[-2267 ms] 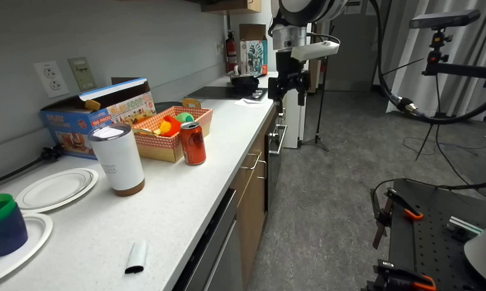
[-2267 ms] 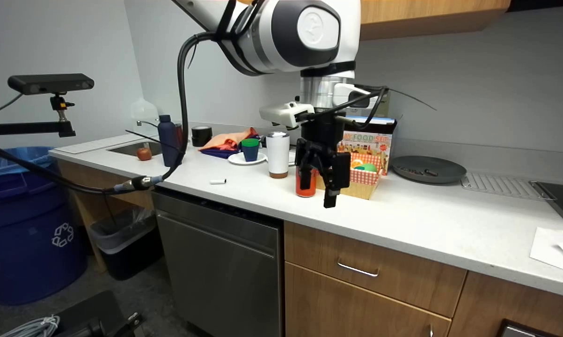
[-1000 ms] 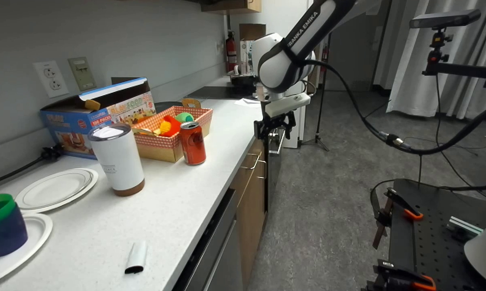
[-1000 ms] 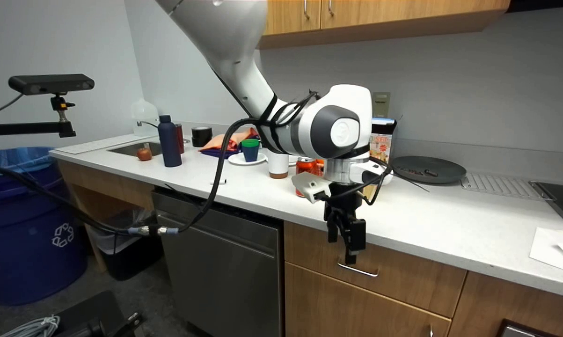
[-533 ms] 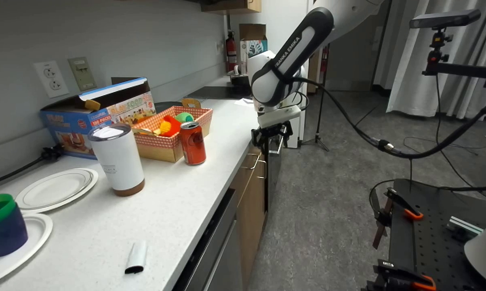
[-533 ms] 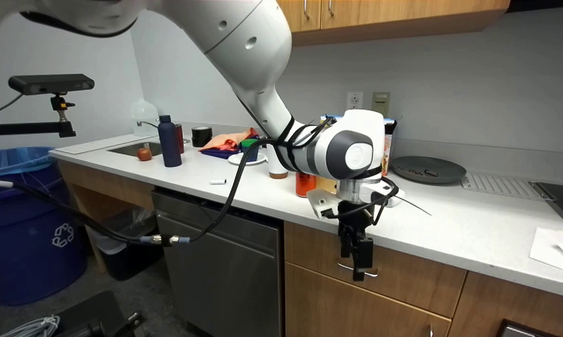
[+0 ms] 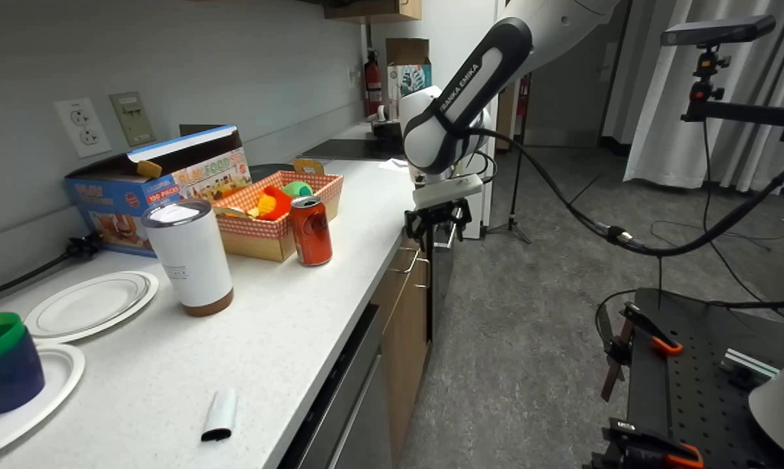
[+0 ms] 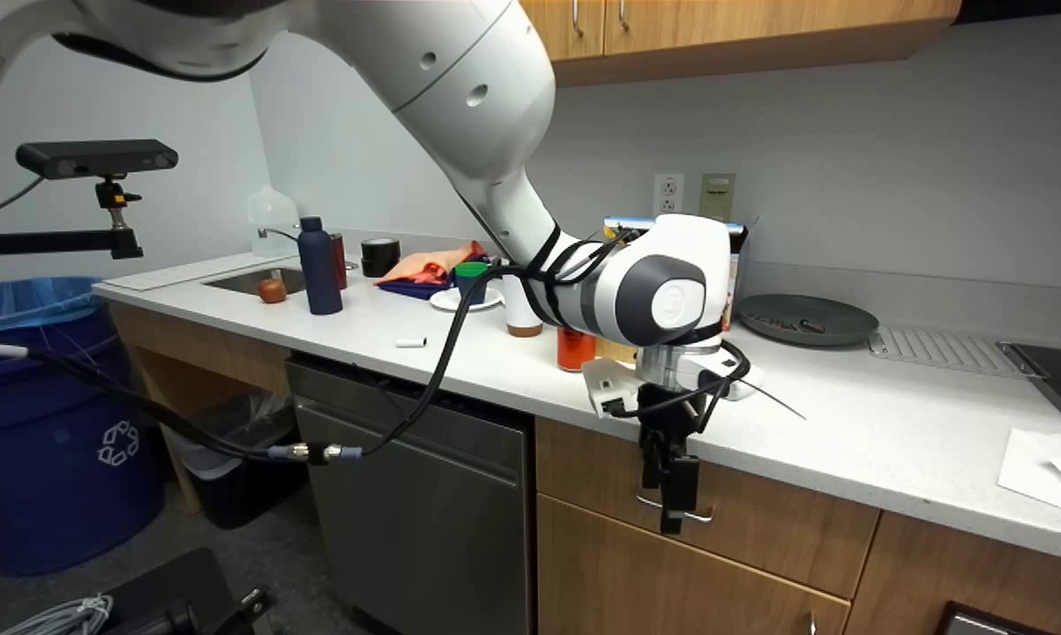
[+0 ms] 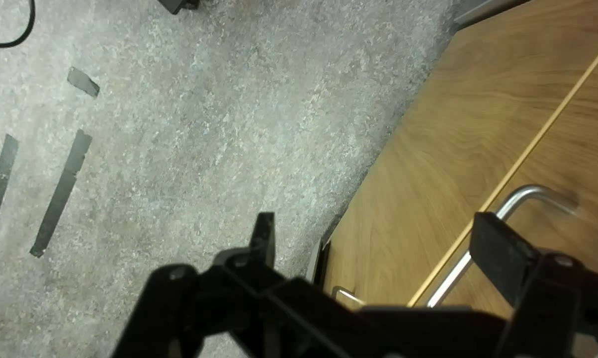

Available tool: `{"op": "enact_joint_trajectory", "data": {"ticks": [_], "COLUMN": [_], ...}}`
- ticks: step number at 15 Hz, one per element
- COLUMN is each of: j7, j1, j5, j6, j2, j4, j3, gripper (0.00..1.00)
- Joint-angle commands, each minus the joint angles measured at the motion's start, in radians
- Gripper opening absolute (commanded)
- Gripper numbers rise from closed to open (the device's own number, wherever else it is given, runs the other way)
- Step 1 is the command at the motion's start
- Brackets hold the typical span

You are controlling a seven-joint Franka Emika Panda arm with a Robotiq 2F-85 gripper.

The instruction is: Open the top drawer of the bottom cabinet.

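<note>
Under the counter (image 8: 856,423), the bottom cabinet (image 8: 653,586) has its top drawer (image 8: 764,522) closed; my two jaws stand spread, released, near the drawer's single bar handle (image 9: 450,281). Only my wrist view shows three gray tape strips (image 9: 61,194).

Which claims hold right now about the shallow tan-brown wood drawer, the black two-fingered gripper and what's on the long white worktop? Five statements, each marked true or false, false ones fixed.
1. The gripper stands open. True.
2. The drawer is pulled out. False: the drawer is shut.
3. In the wrist view, one gripper finger hides part of the drawer's slim silver metal bar handle. True.
4. The tall white tumbler with the brown base lies on its side. False: the tumbler stands upright on the worktop.
5. The orange-red metal can stands upright beside the red-and-white checked basket. True.
</note>
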Motion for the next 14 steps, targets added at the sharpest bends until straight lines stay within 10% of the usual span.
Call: {"op": "enact_joint_trajectory", "data": {"ticks": [1,14], "j7": [-0.018,-0.036], "j1": [-0.024,-0.089], "j5": [0.122,0.454], "j6": [0.043,0.347], "j2": [0.022,0.097], "j4": [-0.001,-0.062], "j3": [0.017,0.067], "gripper": [1.0,1.0]}}
